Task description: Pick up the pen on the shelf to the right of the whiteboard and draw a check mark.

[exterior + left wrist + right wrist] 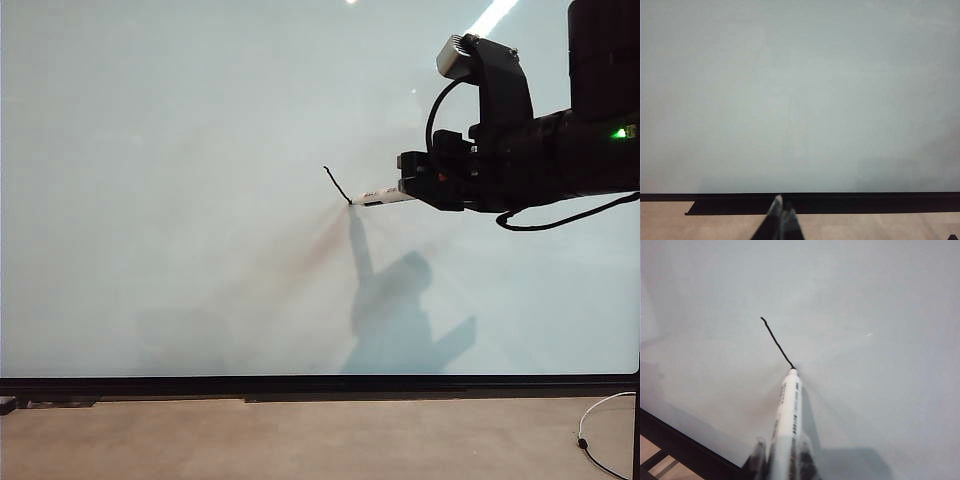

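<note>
whiteboard (180,180): filled nearly the whole wall in front of me. Glossy pale grey-white, thin black frame along the bottom edge, ceiling light glinting near the top. Flat and slick, so I'd expect ink to take with light pressure.

right arm (560,155): black, bulky, came in from the right side of the board at mid height, held roughly level. My guess is that put the tip square-ish to the surface.

right gripper (415,188): clamped on the pen's rear barrel, tip end left free (sensible, nothing but the nib meets the board).

left gripper (782,210): low down, well clear of the drawing, pointing at the board's bottom frame. Its two tips looked pressed together, holding nothing.

pen (787,420): slim white cylinder, dark print along the barrel, white tapered tip. Tip sat on the whiteboard at the lower end of the line.

check mark (337,185): only the short left stroke was there. Thin, black, nearly straight, tiny hook at its top, slanting down to the right into the nib. The long right stroke was not yet drawn.

progress: I'd call it about halfway; next move is likely up and to the right from the low point.
</note>
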